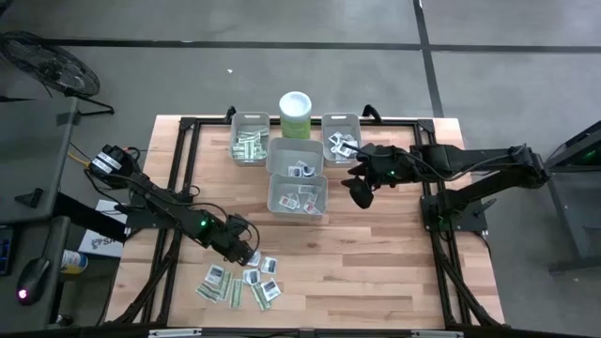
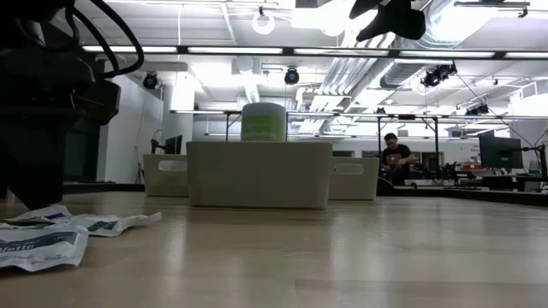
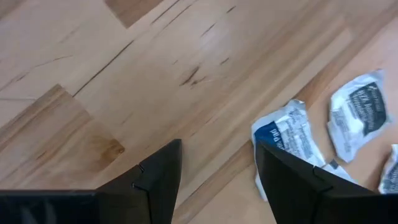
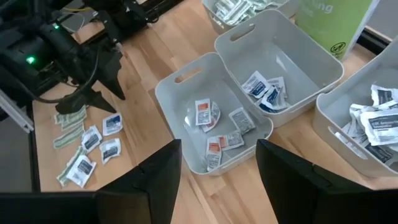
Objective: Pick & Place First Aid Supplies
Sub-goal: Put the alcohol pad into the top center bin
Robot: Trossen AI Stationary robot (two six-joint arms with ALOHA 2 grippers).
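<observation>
Left end effector (image 1: 248,252) sits low over the wooden bench (image 1: 376,272), fingers (image 3: 155,180) half open and holding nothing, right at the edge of the loose first aid packets (image 1: 240,284) scattered near the front. One white packet (image 3: 287,137) lies just beside a fingertip. Right end effector (image 1: 360,192) hovers half open and empty, beside the grey bins (image 1: 298,195) already carrying sorted packets, green canister (image 1: 295,115) behind them.
</observation>
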